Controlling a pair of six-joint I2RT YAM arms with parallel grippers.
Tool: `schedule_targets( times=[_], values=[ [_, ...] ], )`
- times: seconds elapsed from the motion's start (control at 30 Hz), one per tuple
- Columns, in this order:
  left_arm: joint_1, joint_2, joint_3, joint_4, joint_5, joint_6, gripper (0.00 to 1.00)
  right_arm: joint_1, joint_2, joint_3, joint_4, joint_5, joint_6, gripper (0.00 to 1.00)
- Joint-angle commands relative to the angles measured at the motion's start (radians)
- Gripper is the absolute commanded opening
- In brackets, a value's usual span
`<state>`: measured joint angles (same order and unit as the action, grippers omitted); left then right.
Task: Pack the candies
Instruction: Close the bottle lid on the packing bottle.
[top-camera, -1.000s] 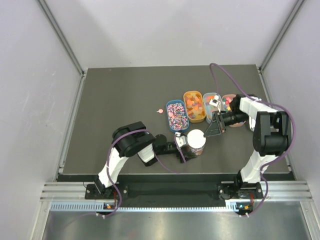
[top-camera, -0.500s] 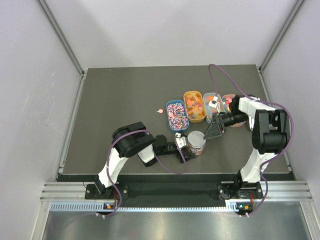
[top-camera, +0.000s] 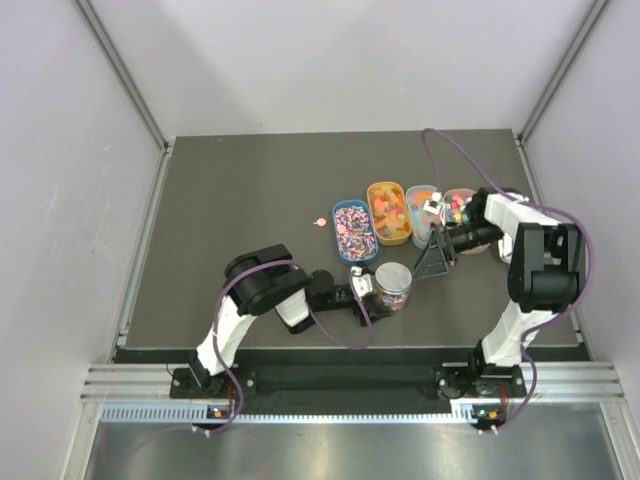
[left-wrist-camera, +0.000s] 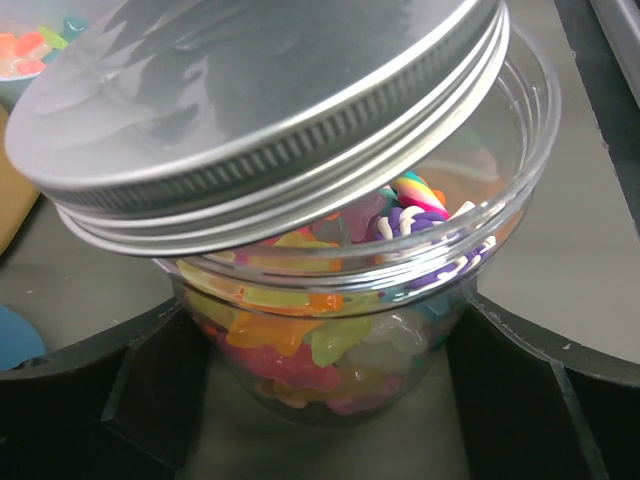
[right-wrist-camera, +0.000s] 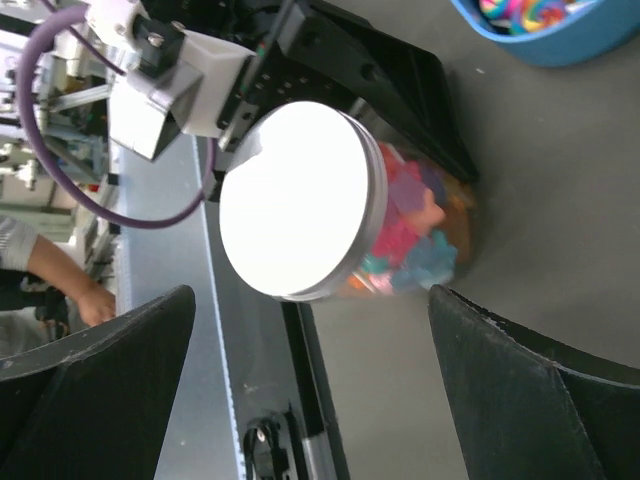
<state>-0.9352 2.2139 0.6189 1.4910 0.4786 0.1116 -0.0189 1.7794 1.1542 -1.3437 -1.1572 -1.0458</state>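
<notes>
the lid (left-wrist-camera: 250, 90) is silver metal, smooth on top with a softly reflective sheen and a ridged threaded rim. the jar (left-wrist-camera: 515, 150) is clear glossy plastic. the candies (left-wrist-camera: 300, 345) look waxy and translucent. the left tool (left-wrist-camera: 320, 390) has matt black plastic fingers (left-wrist-camera: 90, 420). the blue tray (right-wrist-camera: 565, 45) is smooth plastic. the worktop (top-camera: 250, 200) is matt dark grey.

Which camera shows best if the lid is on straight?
Left wrist: the lid is close up, sitting crooked on the jar. Right wrist shows only its glaring white top, and the top view shows it tiny.
</notes>
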Motion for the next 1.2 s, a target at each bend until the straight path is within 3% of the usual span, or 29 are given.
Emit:
schedule_targets(
  times=[0.0,0.17,0.23,0.3,0.43,0.53,0.63,0.67,0.73,0.77,0.87,0.9,0.93,1.0,1.17],
  values=[
    [0.004,0.102,-0.087,0.206,-0.086,0.169,0.00,-0.044,-0.058,0.059,-0.129,0.040,-0.059,1.00],
    [0.004,0.102,-0.088,0.206,-0.087,0.183,0.00,-0.084,-0.089,0.231,-0.124,0.137,-0.106,1.00],
    [0.004,0.104,-0.084,0.206,-0.090,0.183,0.00,-0.101,-0.135,0.298,-0.034,0.149,-0.065,1.00],
    [0.004,0.104,-0.082,0.204,-0.094,0.183,0.00,-0.102,-0.265,0.289,0.125,0.206,0.022,1.00],
    [0.006,0.093,-0.073,0.184,-0.074,0.157,0.00,-0.090,-0.550,0.080,0.681,0.251,0.221,1.00],
    [0.007,0.087,-0.065,0.175,-0.044,0.145,0.00,-0.017,-0.675,-0.051,0.825,0.296,0.395,1.00],
    [0.007,0.087,-0.067,0.179,-0.025,0.138,0.00,0.138,-0.600,0.071,0.616,0.333,0.244,1.00],
    [0.007,0.086,-0.068,0.183,-0.025,0.135,0.00,0.172,-0.507,0.125,0.488,0.393,0.231,1.00],
    [0.009,0.081,-0.074,0.190,-0.026,0.138,0.00,0.214,-0.399,0.306,0.323,0.409,0.128,1.00],
    [0.007,0.079,-0.074,0.190,-0.026,0.141,0.00,0.215,-0.276,0.368,0.143,0.371,0.054,1.00],
    [0.007,0.078,-0.076,0.193,-0.031,0.148,0.00,0.215,-0.017,0.644,-0.116,0.332,-0.110,0.90],
    [0.006,0.079,-0.076,0.195,-0.029,0.148,0.00,0.214,0.027,0.741,-0.133,0.341,-0.053,0.85],
    [0.006,0.081,-0.074,0.195,-0.026,0.146,0.00,0.212,0.058,0.765,-0.129,0.344,-0.039,0.77],
    [0.006,0.081,-0.076,0.198,-0.028,0.143,0.00,0.227,0.095,0.773,-0.124,0.378,-0.072,0.71],
    [0.007,0.078,-0.085,0.196,-0.037,0.148,0.00,0.289,0.101,0.684,-0.048,0.500,-0.071,0.67]
  ],
)
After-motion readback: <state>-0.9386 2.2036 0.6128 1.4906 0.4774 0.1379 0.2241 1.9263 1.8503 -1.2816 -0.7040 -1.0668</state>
